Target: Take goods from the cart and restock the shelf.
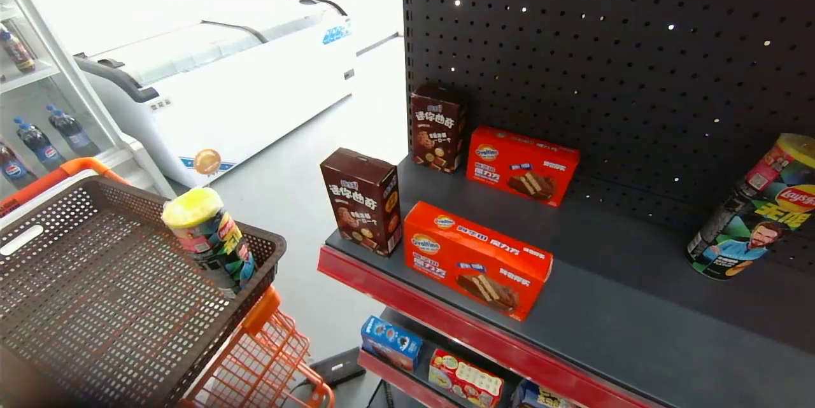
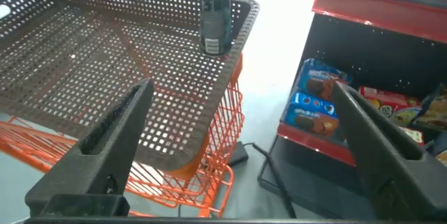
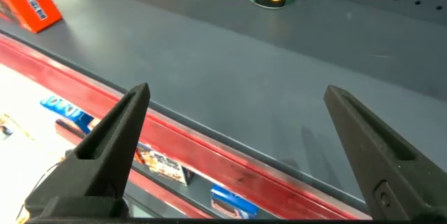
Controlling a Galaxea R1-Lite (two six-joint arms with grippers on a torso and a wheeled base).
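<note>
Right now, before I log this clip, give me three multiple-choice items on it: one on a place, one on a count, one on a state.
1. Where is the cart's chip can?
A. Lying on the floor
B. On the bottom shelf
C. Upright in the brown basket, at the corner near the shelf

2. How many orange boxes are on the shelf's upper board?
A. One
B. Two
C. Four

3. The left hand is:
A. Open and empty
B. Shut on a can
C. Shut on a box

Answers: 1 C, the can stands inside the basket's rim; 2 B, one box sits at the front edge and one farther back; 3 A, the hand is spread wide with nothing in it.
</note>
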